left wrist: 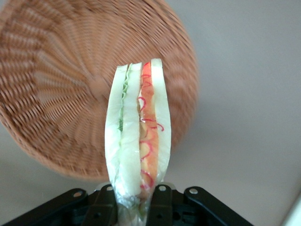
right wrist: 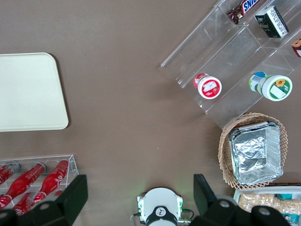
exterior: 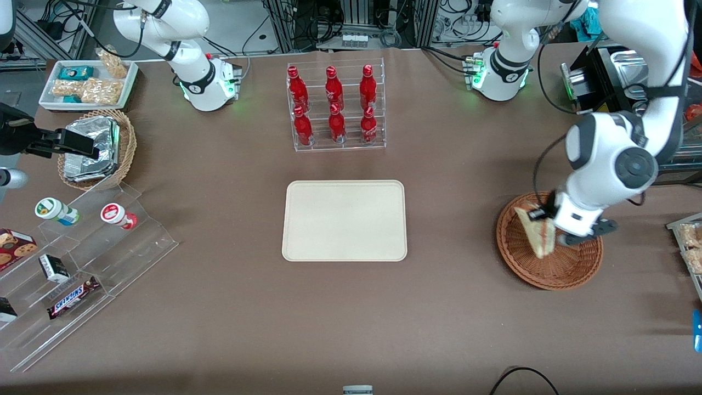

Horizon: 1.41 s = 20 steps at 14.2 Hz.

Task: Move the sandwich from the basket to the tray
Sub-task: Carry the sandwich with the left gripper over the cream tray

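A sandwich (exterior: pixel 536 230) is pinched by its edge in the gripper (exterior: pixel 548 233) at the right of the front frame, held above the reddish wicker basket (exterior: pixel 570 269) on the brown desk (exterior: pixel 219 329). At frame centre, the cream tray (exterior: pixel 344 220) is seen bare.

Six red bottles (exterior: pixel 335 107) stand in one clear rack (exterior: pixel 335 144), farther from the front camera than the single cream tray (exterior: pixel 345 220); one sandwich (exterior: pixel 536 230), held in one gripper (exterior: pixel 550 237); two wicker baskets, reddish-brown (exterior: pixel 548 271) and tan (exterior: pixel 127 144).
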Motion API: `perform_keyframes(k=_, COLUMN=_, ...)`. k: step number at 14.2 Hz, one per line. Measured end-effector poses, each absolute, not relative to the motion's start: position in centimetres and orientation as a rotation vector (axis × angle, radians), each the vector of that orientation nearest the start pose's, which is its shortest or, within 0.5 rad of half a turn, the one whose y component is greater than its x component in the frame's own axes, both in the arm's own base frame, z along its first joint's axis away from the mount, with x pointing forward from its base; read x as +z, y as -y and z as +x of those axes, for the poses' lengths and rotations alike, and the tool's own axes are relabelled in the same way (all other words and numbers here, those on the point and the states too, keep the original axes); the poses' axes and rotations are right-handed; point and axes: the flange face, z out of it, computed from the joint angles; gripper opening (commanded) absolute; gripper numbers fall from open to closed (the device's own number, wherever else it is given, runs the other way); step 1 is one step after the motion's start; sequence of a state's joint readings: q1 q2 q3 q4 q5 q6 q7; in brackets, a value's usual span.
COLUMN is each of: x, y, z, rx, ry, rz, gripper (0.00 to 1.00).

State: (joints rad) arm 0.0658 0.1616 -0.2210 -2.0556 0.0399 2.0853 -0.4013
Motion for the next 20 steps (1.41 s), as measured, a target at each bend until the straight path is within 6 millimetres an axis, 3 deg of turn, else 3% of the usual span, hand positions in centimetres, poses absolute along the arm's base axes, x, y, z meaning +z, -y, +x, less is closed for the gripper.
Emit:
perform_keyframes(k=4, x=37.8, y=23.3, z=51.5, rx=0.252, ry=0.064, rz=-3.074, gripper=0.16)
perform_keyframes(k=6, x=37.0, y=30.5, z=49.5, rx=0.267, ry=-0.043, rz=-3.076, gripper=0.17)
perform_keyframes(k=8, x=35.5, y=35.8, z=48.6, rx=0.294, ry=-0.095, rz=-3.082, gripper=0.18)
perform_keyframes(k=14, x=32.0, y=47.1, z=45.7, rx=0.303, ry=-0.117, rz=-3.122, gripper=0.21)
perform_keyframes(k=17, x=31.4, y=50.3, z=45.9, rx=0.255, ry=-0.03, rz=-3.131, gripper=0.21)
perform_keyframes(k=20, x=28.9, y=51.7, z=47.5, rx=0.189, ry=0.086, rz=-3.111, gripper=0.24)
